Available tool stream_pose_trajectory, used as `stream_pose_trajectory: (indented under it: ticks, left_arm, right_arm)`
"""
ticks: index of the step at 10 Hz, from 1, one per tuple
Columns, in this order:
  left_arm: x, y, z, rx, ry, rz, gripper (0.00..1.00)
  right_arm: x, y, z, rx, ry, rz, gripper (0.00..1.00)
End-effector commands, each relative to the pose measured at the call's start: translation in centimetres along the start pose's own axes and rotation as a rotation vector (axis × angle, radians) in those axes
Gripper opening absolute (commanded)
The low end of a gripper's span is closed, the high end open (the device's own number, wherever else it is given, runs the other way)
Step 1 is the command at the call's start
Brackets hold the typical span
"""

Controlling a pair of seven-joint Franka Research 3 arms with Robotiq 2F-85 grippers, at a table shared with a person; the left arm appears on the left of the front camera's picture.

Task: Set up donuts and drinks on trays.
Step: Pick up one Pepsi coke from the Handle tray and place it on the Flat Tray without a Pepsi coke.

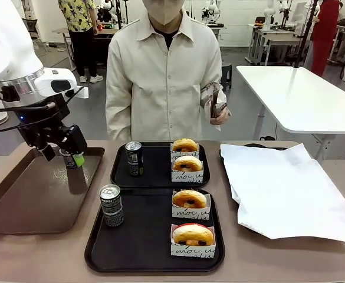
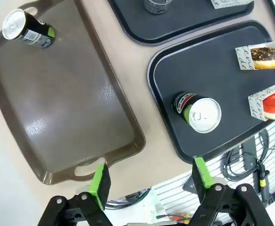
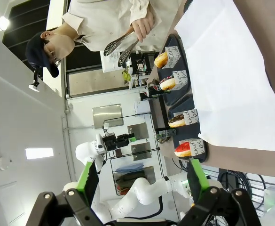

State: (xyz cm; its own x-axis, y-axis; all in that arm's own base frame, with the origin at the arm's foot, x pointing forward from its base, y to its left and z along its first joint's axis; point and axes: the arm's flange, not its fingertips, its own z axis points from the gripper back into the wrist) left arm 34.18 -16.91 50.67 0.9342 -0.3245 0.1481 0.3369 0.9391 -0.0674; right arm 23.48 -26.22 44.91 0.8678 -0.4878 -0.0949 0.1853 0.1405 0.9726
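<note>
Two black trays lie mid-table. The far tray [image 1: 157,171] holds a drink can [image 1: 134,158] and two sleeved donuts [image 1: 185,145] [image 1: 187,165]. On the near tray [image 1: 143,239] [image 2: 198,61] stand a can [image 1: 111,205] [image 2: 200,113], a chocolate donut [image 1: 190,200] [image 2: 265,55] and a red donut [image 1: 193,236] [image 2: 274,104]. A third can [image 2: 27,29] stands at the brown tray's far end. My left gripper [image 1: 63,156] [image 2: 151,181] hangs open above the brown tray, holding nothing. My right gripper [image 3: 142,181] is open and empty, off to the side of the table.
The long brown tray [image 1: 36,194] [image 2: 71,94] sits at the left. A tray lined with white paper [image 1: 290,188] [image 3: 231,70] sits at the right. The person at the far side holds tongs [image 1: 218,105] [image 3: 121,47] in one hand.
</note>
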Motion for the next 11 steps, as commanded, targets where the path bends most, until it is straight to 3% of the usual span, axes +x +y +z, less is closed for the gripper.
stream_pose_trajectory:
  ticks: [1,7,8,9,11]
  left_arm:
    - [0.1,-1.3,0.0,-0.010,-0.008,-0.028,0.89]
    - [-0.1,-1.3,0.0,-0.002,0.000,-0.029,0.90]
    - [0.4,1.9,1.0,-0.075,-0.021,0.032,0.90]
    - [-4.4,4.7,0.7,-0.198,-0.070,0.150,0.90]
    - [-3.7,14.0,3.2,-0.532,-0.082,0.247,0.90]
  right_arm:
    - [0.0,0.0,0.0,0.006,0.003,-0.001,1.00]
    - [0.0,0.0,0.0,0.006,0.003,-0.001,1.00]
    - [0.0,0.0,0.0,0.006,0.003,-0.001,1.00]
    - [0.0,0.0,0.0,0.006,0.003,-0.001,1.00]
    - [0.0,0.0,0.0,0.006,0.003,-0.001,1.00]
